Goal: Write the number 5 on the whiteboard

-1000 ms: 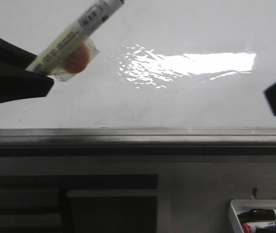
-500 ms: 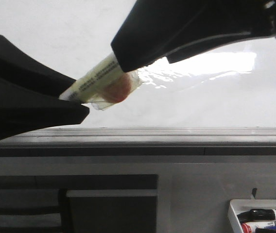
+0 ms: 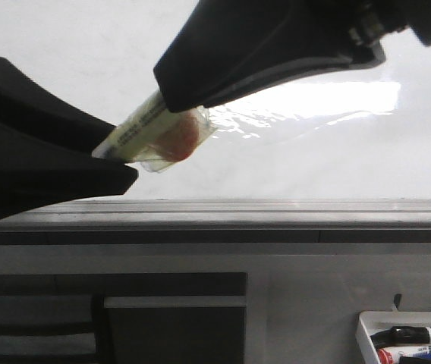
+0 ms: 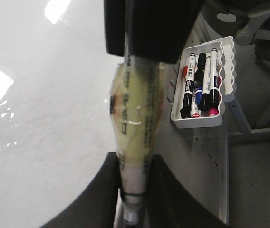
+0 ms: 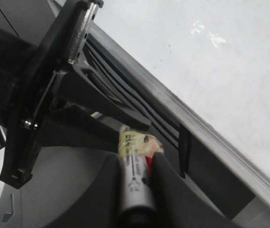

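A marker (image 3: 143, 125) wrapped in yellowish tape, with a red lump taped to its side, hangs slanted in front of the whiteboard (image 3: 337, 159). My left gripper (image 3: 124, 155) is shut on its lower end, seen in the left wrist view as the marker (image 4: 137, 114) pinched in the left gripper (image 4: 134, 164). My right gripper (image 3: 171, 98) comes in from the upper right and is shut on the marker's upper end. In the right wrist view the marker (image 5: 132, 147) fills the gap in the right gripper (image 5: 136, 161). The number 5 is not written yet.
A grey metal ledge (image 3: 276, 212) runs along the board's lower edge. A white tray (image 3: 363, 326) of several markers sits at the lower right, and the tray (image 4: 199, 123) also shows in the left wrist view. Bright glare lies across the board.
The right gripper came in from the right edge and closed over the marker's upper end. The left gripper shifted right and down with the marker.
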